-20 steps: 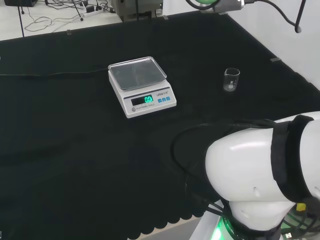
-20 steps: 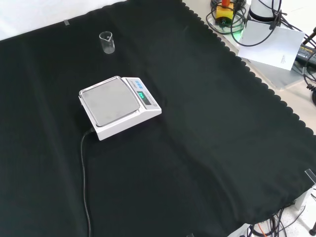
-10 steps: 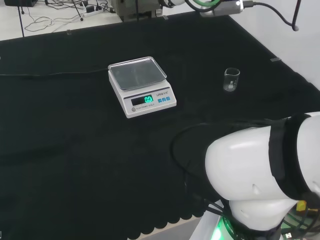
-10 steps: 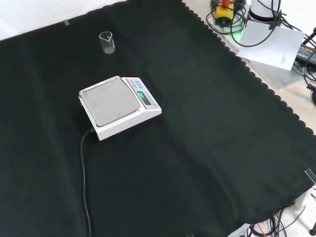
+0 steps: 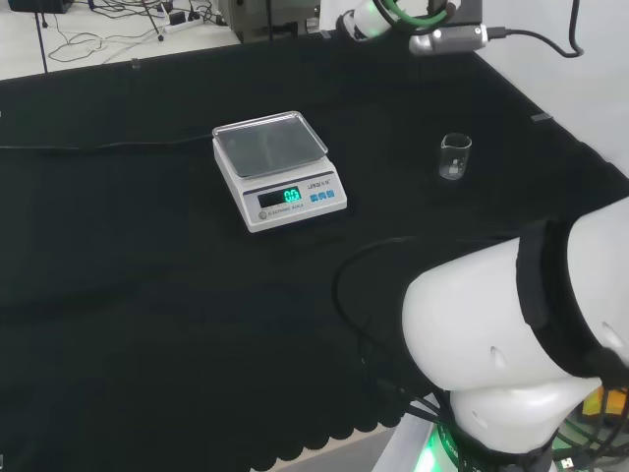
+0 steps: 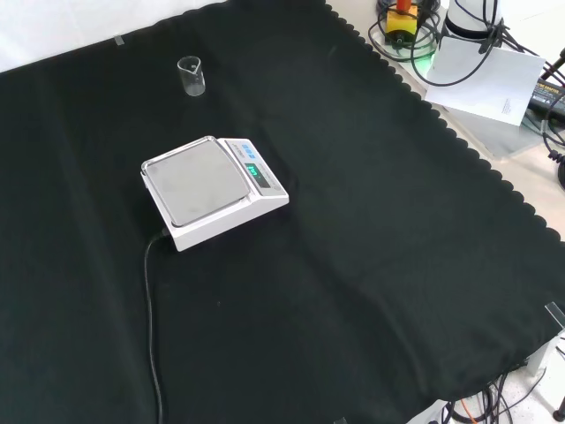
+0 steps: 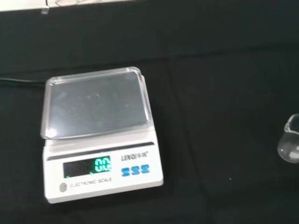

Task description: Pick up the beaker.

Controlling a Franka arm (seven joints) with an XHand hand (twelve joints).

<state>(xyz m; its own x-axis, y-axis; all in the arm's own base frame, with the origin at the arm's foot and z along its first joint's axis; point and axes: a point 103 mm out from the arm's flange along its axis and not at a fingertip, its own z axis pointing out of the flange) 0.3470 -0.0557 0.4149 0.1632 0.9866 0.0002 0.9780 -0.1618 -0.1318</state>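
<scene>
A small clear glass beaker [image 5: 454,156] stands upright and empty on the black cloth, to the right of the scale in the head view. In the front view the beaker [image 6: 191,75] stands near the top left, beyond the scale. The wrist view catches part of the beaker [image 7: 292,145] at its edge, some way off from the scale. Nothing touches it. Part of the arm's end, with a green ring [image 5: 395,10] and a grey piece [image 5: 447,39], hangs above the cloth at the top of the head view.
A white digital scale [image 5: 278,169] with a lit green display and a bare steel pan sits mid-cloth; it is also in the front view [image 6: 212,190] and the wrist view [image 7: 98,135]. Its black cable [image 6: 150,318] runs toward the cloth's near edge. The arm's white link [image 5: 511,344] stands at lower right.
The arm's end at the top of the head view has come lower and further into view, and the big white link has turned. Beaker and scale have not moved.
</scene>
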